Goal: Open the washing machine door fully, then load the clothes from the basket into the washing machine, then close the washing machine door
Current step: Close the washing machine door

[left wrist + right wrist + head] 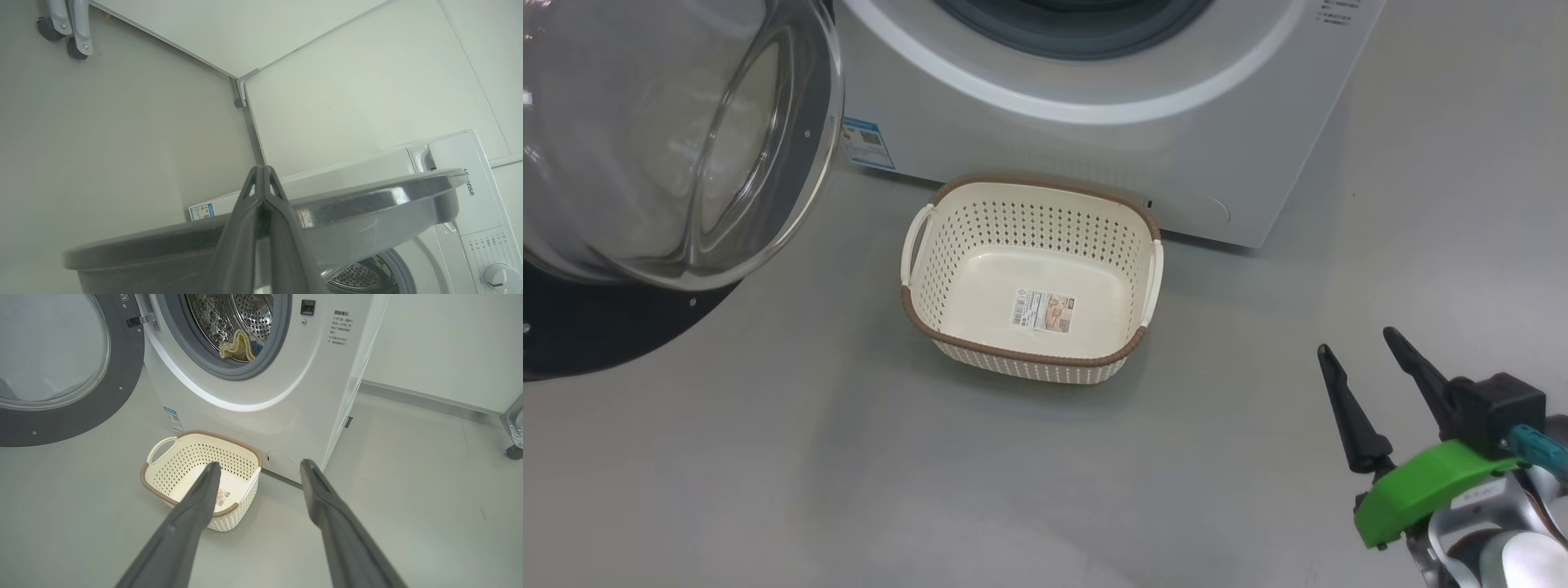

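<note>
The door [670, 163] is swung wide open to the left of the washer [1094, 139]. Its round glass bowl bulges toward the washer's side. A wide shiny black ring runs around the glass. In the right wrist view a metal hinge [141, 320] joins the door [61, 375] to the white washer [286, 396].

The round hole faces out to the front. It has a grey rubber ring [282, 335] and a shiny steel drum [245, 310] full of little holes. Pale yellow clothes [239, 345] lie in a bunch low in the drum.

The basket [1029, 357] sits upright on the floor, just in front of the washer. Its long side runs along the washer's front. It is cream plastic with holes in its sides, a brown woven rim and a white handle [916, 241] at each short end. A label [1044, 311] shows on its bare bottom. A small blue sticker [866, 143] is low on the washer, left of the basket.

The right gripper [1357, 340] hangs over the floor, right of the basket, well apart from it. Its two dark fingers are spread wide and hold nothing.

The left gripper [261, 169] has its fingers pressed together. It is by the door's edge [367, 204]; I cannot tell if it touches.

The floor [768, 474] is smooth and grey. The walls [441, 343] are plain white.
</note>
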Tool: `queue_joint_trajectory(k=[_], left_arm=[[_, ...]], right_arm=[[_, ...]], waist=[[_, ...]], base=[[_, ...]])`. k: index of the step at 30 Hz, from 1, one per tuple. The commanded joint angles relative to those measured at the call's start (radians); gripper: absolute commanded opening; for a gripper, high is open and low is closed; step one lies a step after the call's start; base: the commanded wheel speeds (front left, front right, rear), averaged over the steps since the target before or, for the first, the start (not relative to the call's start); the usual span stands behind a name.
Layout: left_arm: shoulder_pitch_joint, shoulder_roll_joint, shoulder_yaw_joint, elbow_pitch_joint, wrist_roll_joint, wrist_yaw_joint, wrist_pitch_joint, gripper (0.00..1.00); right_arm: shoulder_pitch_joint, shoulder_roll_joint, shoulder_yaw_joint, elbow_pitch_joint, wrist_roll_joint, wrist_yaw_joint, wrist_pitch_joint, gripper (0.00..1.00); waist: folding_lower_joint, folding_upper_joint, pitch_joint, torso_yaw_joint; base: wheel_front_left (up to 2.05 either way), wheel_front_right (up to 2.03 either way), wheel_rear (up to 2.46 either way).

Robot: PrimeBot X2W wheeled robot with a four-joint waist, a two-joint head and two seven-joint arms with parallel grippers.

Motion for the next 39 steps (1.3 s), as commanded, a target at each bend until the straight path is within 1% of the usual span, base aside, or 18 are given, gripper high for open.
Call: queue_joint_trajectory(k=[1, 3, 8, 14, 20, 24, 25, 31, 39], left_arm=[[-0.016, 0.032, 0.02, -0.051, -0.006, -0.007, 0.029, 0.0], [-0.009, 0.025, 0.025, -0.061, -0.024, -0.007, 0.058, 0.0], [0.002, 0.006, 0.045, -0.086, -0.048, -0.007, 0.093, 0.0], [0.03, -0.009, 0.052, -0.132, -0.051, -0.007, 0.136, 0.0], [0.069, -0.045, 0.09, -0.213, -0.084, -0.007, 0.185, 0.0], [0.116, -0.07, 0.102, -0.289, -0.079, -0.007, 0.222, 0.0], [0.116, -0.07, 0.102, -0.289, -0.079, -0.007, 0.222, 0.0], [0.189, -0.129, 0.119, -0.416, -0.075, -0.007, 0.268, 0.0], [0.244, -0.218, 0.142, -0.535, -0.087, -0.007, 0.337, 0.0]], right_arm=[[-0.038, -0.013, 0.025, -0.03, 0.01, 0.004, 0.0, 1.0], [-0.039, -0.013, 0.026, -0.029, 0.012, 0.004, 0.0, 1.0], [-0.044, -0.013, 0.025, -0.027, 0.015, 0.004, -0.002, 1.0], [-0.046, -0.013, 0.025, -0.021, 0.022, 0.004, -0.007, 1.0], [-0.048, -0.013, 0.021, -0.013, 0.032, 0.004, -0.015, 1.0], [-0.052, -0.013, 0.02, -0.005, 0.045, 0.004, -0.027, 1.0], [-0.052, -0.013, 0.02, -0.005, 0.045, 0.004, -0.027, 1.0], [-0.052, -0.013, 0.018, 0.016, 0.06, 0.004, -0.046, 1.0], [-0.057, -0.013, 0.023, 0.045, 0.089, 0.004, -0.072, 1.0]], waist=[[0.0, 0.0, -0.001, 0.0], [0.0, 0.0, 0.0, 0.001], [0.0, 0.0, -0.001, 0.003], [0.0, 0.0, -0.004, 0.004], [0.0, 0.0, -0.007, 0.008], [0.0, 0.0, -0.008, 0.007], [0.0, 0.0, -0.008, 0.007], [0.0, 0.0, -0.016, 0.0], [0.0, 0.0, -0.039, -0.024]], base=[[0.0, 0.0, 0.0], [0.0, 0.0, 0.0], [0.0, 0.0, 0.0], [0.0, 0.0, 0.0], [0.0, 0.0, 0.0], [0.0, 0.0, 0.0], [0.0, 0.0, 0.0], [0.0, 0.0, 0.0], [0.0, 0.0, 0.0]])
